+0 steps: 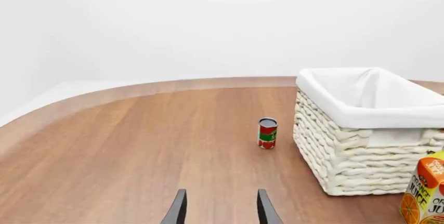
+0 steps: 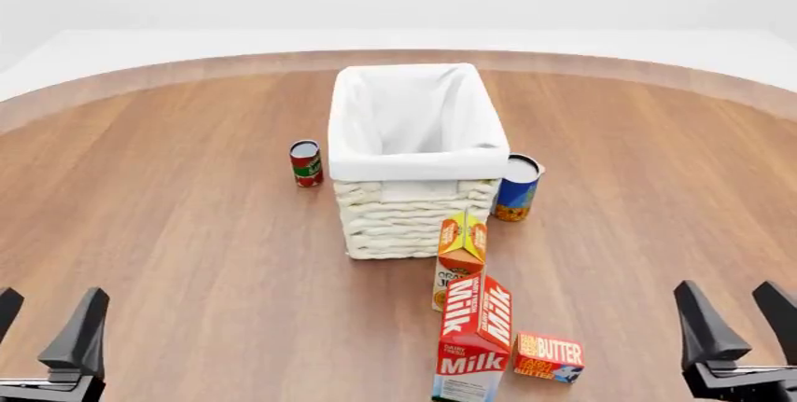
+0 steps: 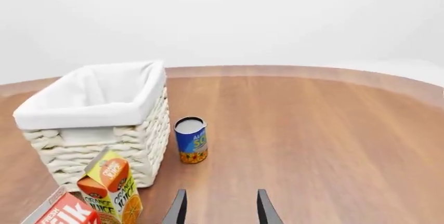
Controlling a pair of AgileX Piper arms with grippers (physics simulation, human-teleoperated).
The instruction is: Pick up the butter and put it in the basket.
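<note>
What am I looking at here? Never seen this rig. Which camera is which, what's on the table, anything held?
These are simulator renders of two robot arms at a wooden table. The wide picture comes from a fixed camera behind and above the arms. The left gripper sits at its lower left corner and the right gripper at its lower right. The other two pictures come from cameras on each wrist, looking out along the dark fingers.

In the middle stands a white wicker basket with a cloth liner. A red can stands on its left, a blue and orange can on its right. In front of the basket are an orange juice carton, a red milk carton and the small flat butter box.

Both grippers are open and hold nothing.
</note>
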